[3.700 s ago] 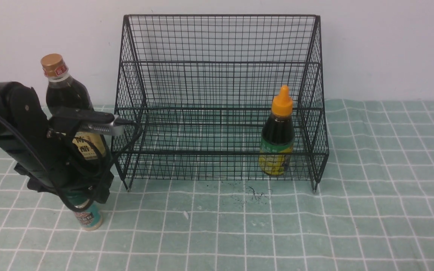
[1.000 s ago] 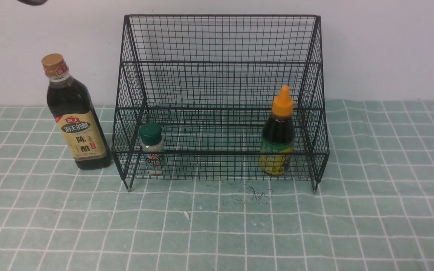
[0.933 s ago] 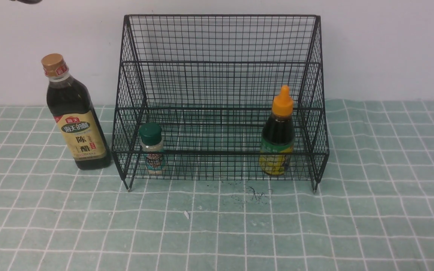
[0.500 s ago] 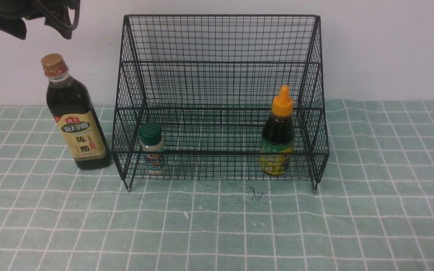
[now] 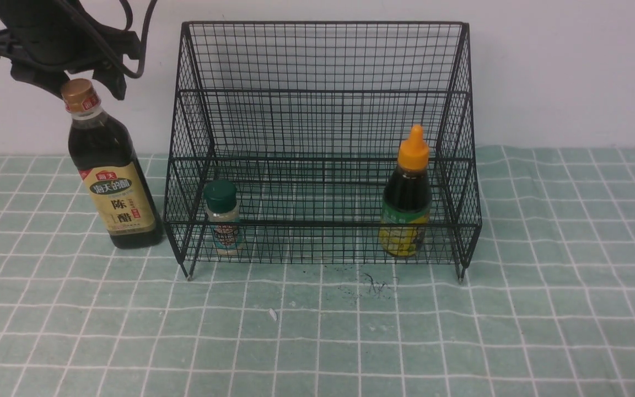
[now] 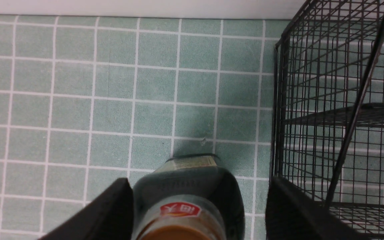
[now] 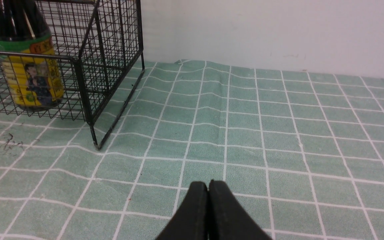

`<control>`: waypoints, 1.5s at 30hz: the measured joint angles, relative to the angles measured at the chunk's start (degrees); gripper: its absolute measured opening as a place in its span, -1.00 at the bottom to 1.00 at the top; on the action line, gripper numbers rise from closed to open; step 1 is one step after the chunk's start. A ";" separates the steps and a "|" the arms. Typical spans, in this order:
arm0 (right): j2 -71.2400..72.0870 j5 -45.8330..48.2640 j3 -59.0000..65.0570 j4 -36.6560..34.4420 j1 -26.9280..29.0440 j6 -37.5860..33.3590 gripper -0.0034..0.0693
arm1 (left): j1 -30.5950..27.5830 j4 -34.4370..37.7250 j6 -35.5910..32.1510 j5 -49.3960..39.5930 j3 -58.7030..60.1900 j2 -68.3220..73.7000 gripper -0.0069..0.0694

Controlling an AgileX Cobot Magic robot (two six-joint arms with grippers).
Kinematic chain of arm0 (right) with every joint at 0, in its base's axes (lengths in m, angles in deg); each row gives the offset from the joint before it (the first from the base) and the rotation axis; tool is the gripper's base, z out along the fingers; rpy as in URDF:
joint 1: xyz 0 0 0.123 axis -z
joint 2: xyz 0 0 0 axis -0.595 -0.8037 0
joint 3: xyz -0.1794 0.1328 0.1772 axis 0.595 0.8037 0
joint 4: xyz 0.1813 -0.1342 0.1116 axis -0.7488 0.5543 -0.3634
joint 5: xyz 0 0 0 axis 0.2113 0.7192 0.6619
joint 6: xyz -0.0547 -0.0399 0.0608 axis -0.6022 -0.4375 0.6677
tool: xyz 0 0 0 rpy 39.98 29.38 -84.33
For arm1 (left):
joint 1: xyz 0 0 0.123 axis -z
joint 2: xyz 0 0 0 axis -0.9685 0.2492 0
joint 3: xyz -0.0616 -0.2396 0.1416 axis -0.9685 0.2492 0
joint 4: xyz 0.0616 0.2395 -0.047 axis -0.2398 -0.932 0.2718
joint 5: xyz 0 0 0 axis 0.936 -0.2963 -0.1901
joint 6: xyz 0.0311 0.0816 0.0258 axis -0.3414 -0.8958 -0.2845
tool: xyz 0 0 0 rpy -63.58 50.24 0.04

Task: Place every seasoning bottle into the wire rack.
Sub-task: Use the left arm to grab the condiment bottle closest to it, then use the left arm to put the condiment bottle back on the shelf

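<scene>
Unclear setting; grid-lined green cloth (image 5: pixel 317 342).

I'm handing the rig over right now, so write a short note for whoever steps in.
Left gripper: open, fingers around the gold-capped bottle's cap, no grip evident.
Right gripper: shut, holding nothing, away from the rack.
Done: green-capped shaker stands in the rack's left end, orange-capped bottle in its right end.
Left: the gold-capped bottle, standing on the table just left of the rack; it needs to go in.
</scene>
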 joint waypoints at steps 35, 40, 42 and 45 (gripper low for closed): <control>0.00 0.00 0.00 0.00 0.00 0.00 -0.94 | -0.05 -0.50 -1.74 -0.45 4.13 -1.31 0.03; 0.00 0.00 0.00 0.00 0.00 0.00 -0.94 | -0.05 -1.77 -2.22 -1.89 0.78 -2.98 0.02; 0.00 0.00 0.00 0.00 0.00 0.00 -0.94 | -0.05 -2.29 -2.44 -1.89 -0.84 -5.34 0.02; 0.00 0.00 0.00 0.00 0.00 0.00 -0.94 | -0.05 -2.27 -2.54 -1.82 -1.93 -8.41 0.02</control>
